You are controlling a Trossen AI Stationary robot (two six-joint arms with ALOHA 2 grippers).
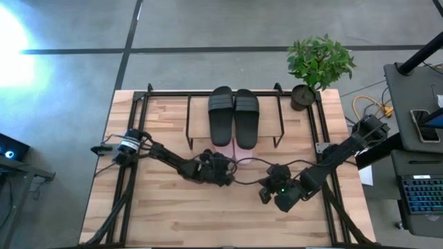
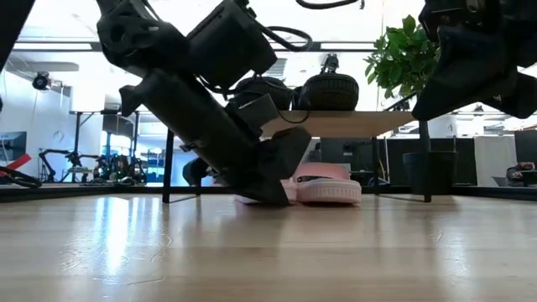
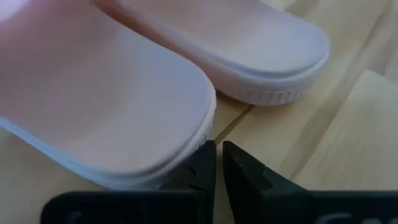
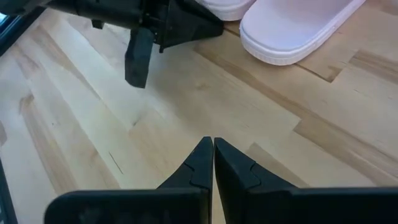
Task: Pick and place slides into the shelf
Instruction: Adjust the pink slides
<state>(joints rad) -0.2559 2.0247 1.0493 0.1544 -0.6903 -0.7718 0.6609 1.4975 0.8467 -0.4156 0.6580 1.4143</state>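
- Pale pink rubber fills the left wrist view: two pink slides [image 3: 124,93], smooth and rounded at the ends, with fine ribbing along the sole edge, lie side by side on the table.
- The low view shows the pink pair [image 2: 323,189] on the table under the shelf board, their soles thick and white-edged.
- A matte black pair of slides [image 1: 234,115], with wide straps, sits side by side on top of the shelf [image 1: 280,114], a low rack with a thin black metal frame and a light wood board.
- The table [image 1: 173,214] is light butcher-block wood, with visible grain and seams between the planks.
- The left gripper [image 3: 217,171] rests low on the table, right at the edge of the nearer pink slide, its dark, wedge-shaped fingers pressed together with only a hairline gap and nothing between them.
- The right gripper [image 4: 212,163] hangs over bare wood in front of the shelf, near the pink pair but apart from it, its fingers likewise clenched and empty.
- A leafy green potted plant [image 1: 318,66] in a dark pot stands at the table's far right corner, just beside the shelf.
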